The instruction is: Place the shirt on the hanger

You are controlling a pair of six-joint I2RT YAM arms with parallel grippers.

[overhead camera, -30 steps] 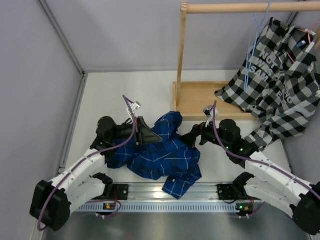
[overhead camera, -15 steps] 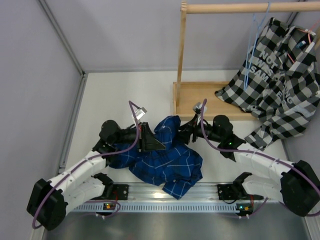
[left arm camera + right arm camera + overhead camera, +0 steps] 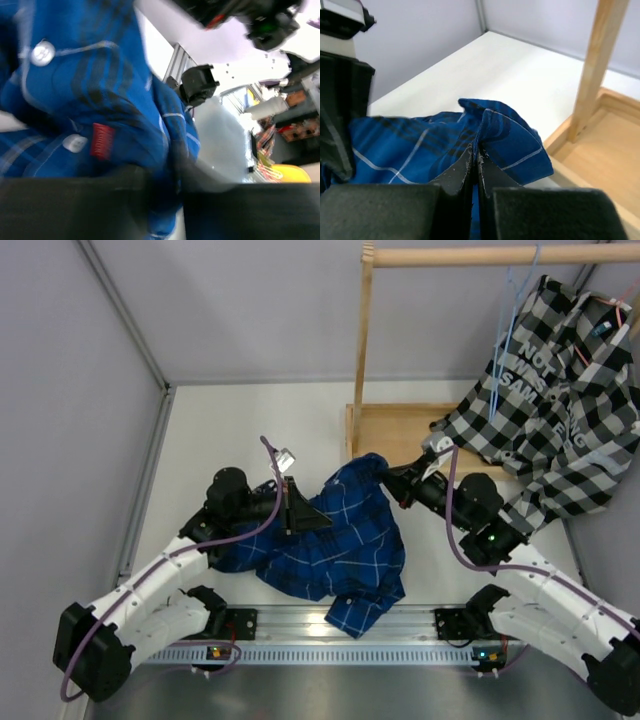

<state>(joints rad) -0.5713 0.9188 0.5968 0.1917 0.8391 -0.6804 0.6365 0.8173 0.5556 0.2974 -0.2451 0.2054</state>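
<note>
The dark blue checked shirt lies crumpled on the table between my two arms. My right gripper is shut on a raised fold at its far right edge; in the right wrist view the fingertips pinch that fold of the shirt. My left gripper is held up over the shirt's left part. The left wrist view is blurred, but its jaws stand apart with blue cloth lying in the gap. The pale-blue hanger hangs from the wooden rod at the back right.
A black-and-white checked shirt hangs beside the hanger on the rack. The rack's upright post and wooden base tray stand just behind my right gripper, the post close by in the right wrist view. Grey walls enclose the table.
My right gripper closed on the shirt's edge and drew it up toward the rack. My left gripper's jaws parted from their shut grip on the cloth.
</note>
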